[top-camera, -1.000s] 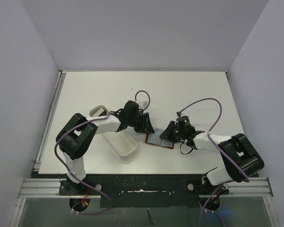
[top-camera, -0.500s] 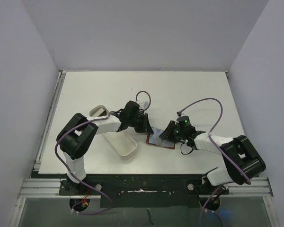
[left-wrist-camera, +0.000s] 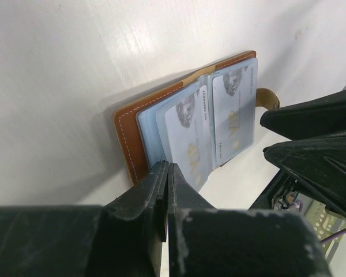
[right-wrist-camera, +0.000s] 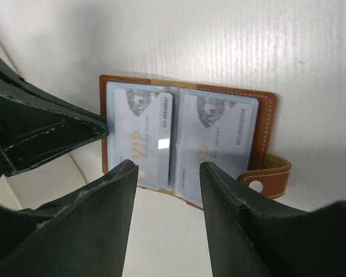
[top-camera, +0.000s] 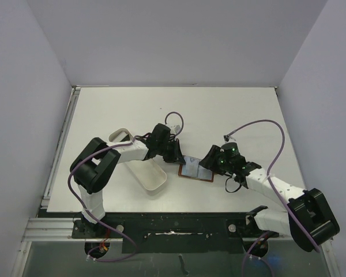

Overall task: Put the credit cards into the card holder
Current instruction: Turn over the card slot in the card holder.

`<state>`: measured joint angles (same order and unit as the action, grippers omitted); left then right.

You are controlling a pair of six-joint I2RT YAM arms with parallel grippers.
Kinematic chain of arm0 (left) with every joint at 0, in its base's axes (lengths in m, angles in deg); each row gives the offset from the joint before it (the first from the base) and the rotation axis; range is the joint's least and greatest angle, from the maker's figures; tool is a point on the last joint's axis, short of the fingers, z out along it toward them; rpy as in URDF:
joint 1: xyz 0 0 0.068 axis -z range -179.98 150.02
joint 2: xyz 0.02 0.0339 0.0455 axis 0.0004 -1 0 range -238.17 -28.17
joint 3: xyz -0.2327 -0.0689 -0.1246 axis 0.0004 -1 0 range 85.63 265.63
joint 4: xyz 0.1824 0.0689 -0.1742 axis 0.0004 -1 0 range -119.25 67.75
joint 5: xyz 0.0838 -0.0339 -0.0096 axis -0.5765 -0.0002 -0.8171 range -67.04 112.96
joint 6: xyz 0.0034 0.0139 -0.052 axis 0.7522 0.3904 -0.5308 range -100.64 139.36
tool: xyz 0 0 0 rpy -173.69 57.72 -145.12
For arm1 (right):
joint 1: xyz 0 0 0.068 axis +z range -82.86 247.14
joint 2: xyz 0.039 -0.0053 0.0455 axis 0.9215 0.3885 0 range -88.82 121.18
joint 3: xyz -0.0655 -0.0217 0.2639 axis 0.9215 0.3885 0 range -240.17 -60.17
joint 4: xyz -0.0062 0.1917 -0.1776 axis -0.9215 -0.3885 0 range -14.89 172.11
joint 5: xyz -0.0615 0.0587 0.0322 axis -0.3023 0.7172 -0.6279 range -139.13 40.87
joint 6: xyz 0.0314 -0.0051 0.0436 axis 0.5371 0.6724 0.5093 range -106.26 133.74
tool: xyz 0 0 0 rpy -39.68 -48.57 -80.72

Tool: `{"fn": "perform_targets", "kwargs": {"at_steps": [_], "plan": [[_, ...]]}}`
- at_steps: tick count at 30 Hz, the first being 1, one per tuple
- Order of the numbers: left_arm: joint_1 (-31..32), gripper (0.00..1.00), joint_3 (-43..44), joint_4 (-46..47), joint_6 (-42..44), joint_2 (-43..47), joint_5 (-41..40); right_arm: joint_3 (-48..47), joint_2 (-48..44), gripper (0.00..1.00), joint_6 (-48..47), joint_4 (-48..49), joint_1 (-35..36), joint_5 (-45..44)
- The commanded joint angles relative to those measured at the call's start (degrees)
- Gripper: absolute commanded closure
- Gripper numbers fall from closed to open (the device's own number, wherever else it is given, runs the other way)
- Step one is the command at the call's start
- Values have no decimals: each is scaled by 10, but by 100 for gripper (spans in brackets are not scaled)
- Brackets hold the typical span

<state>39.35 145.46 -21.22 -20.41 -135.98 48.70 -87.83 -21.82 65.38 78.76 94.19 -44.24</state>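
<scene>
The card holder [top-camera: 203, 177] lies open on the table between the two grippers; it is brown leather [right-wrist-camera: 266, 124] with a strap tab [right-wrist-camera: 271, 173]. Two bluish-grey credit cards [right-wrist-camera: 147, 133] [right-wrist-camera: 219, 135] marked VIP sit side by side in its clear sleeves, also seen in the left wrist view [left-wrist-camera: 187, 135]. My left gripper [left-wrist-camera: 168, 168] is shut, its tips at the near edge of the sleeves. My right gripper [right-wrist-camera: 168, 170] hangs open just above the holder's back edge, with nothing between its fingers.
A long white tray [top-camera: 141, 167] lies left of the card holder, under the left arm. Purple cables loop above both wrists. The table's near edge and the arm bases run just below the card holder.
My right gripper has opened and that arm's elbow has swung out to the right. My left gripper has shut at the sleeves' edge. The card holder stays where it was.
</scene>
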Motion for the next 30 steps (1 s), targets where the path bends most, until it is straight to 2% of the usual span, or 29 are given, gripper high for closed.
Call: {"fn": "perform_targets", "kwargs": {"at_steps": [1, 8, 15, 24, 30], "plan": [[2, 100, 24, -3, 10, -2, -12, 9, -4, 51, 2, -15, -3, -38], [3, 100, 25, -8, 12, 1, -17, 20, 21, 46, 3, -1, -9, -41], [4, 100, 26, -8, 11, -1, -17, 21, 36, 46, 2, 22, -8, -24], [3, 100, 26, -13, 15, 3, -20, 16, -18, 37, 2, -23, -9, -65], [4, 100, 28, -13, 13, 2, -20, 20, -3, 38, 2, -6, -9, -53]]}}
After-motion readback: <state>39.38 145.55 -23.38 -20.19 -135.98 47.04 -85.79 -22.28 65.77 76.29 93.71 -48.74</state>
